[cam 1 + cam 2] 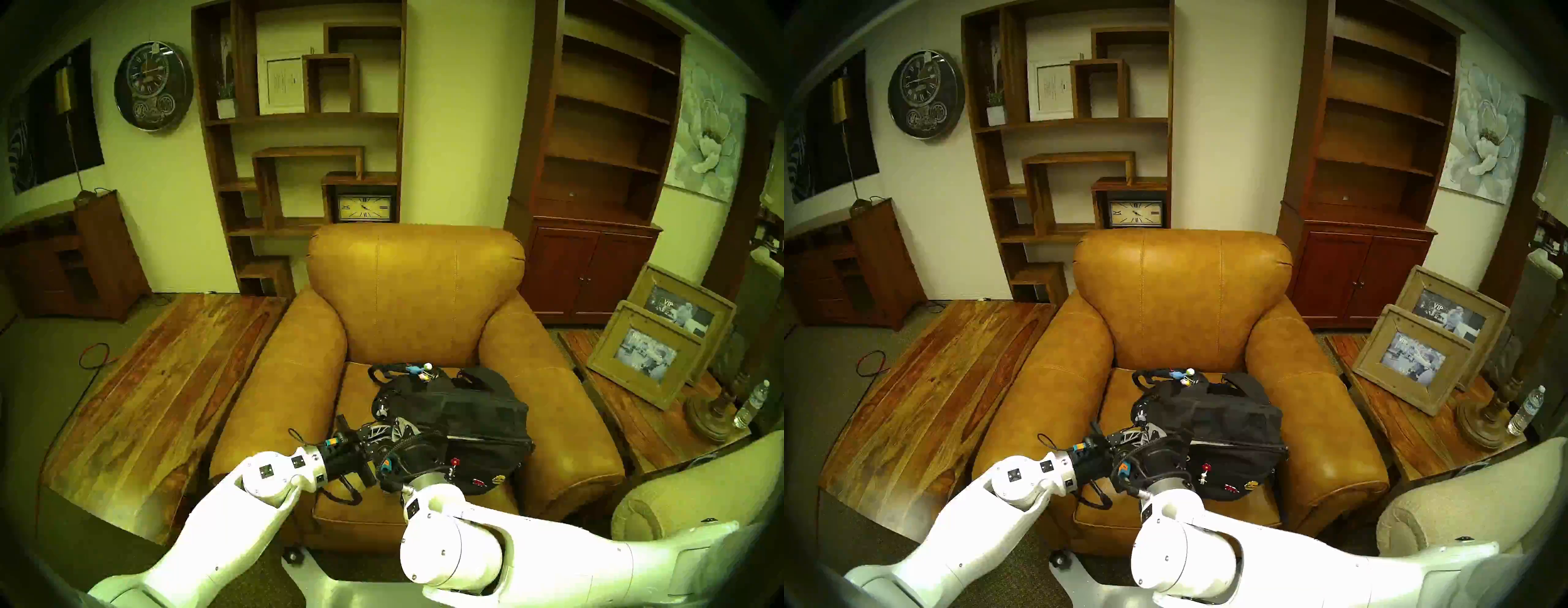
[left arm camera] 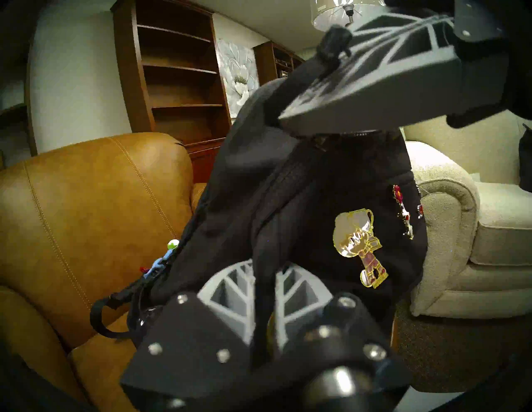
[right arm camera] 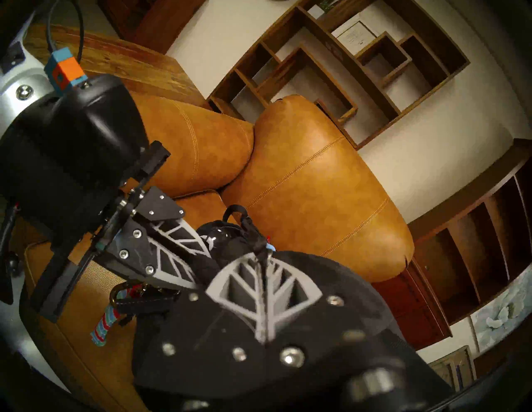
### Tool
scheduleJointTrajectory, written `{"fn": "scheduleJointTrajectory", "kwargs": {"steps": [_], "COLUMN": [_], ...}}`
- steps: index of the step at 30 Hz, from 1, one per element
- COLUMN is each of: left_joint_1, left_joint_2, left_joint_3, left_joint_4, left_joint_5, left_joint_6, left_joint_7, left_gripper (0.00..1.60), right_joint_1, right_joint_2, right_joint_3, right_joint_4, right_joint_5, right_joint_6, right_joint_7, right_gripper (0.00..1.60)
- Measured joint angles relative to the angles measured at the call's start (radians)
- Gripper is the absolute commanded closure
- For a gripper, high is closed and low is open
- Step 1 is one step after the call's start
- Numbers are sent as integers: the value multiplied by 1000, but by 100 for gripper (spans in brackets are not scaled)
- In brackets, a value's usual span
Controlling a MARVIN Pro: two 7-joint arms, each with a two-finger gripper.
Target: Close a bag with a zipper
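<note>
The black backpack (image 1: 466, 416) lies on the armchair seat, its pin-covered front pocket (image 2: 359, 244) facing me. The silver zipper (image 1: 488, 439) runs along the pocket's top edge, also seen in the right head view (image 1: 1238, 443). My left gripper (image 1: 399, 429) is shut on a black strip of fabric at the bag's left end, shown close up in the left wrist view (image 2: 259, 267). My right gripper (image 3: 263, 259) is shut at the zipper's left end, and the pull is mostly hidden between its fingers (image 2: 359, 92). A striped keychain strap (image 3: 105, 328) hangs below, and small charms (image 1: 418, 371) lie behind the bag.
The tan leather armchair (image 1: 415, 288) has high arms on both sides of the bag. A wooden side table on the right holds picture frames (image 1: 649, 352), a lamp base (image 1: 712, 420) and a water bottle (image 1: 753, 403). A beige sofa arm (image 1: 679, 509) is at the near right.
</note>
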Motion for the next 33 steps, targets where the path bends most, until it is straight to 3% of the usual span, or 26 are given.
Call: {"fn": "scheduleJointTrajectory", "kwargs": {"steps": [18,33], "left_joint_1": [36,40], "left_joint_2": [5,6], "left_joint_3": [-11,-13], "left_joint_4": [-35,-45], "left_joint_5": [2,3], "left_joint_6": [10,15], "left_joint_7": [39,47], "left_gripper": [160,160], "right_joint_1": [-7,-61], "right_joint_2": [82,192], "right_joint_3": [25,48], "right_joint_4": [-103,-184], "right_joint_5": [76,95], "right_joint_6": [34,-20], "right_joint_7": [30,10], "right_gripper": [160,160]}}
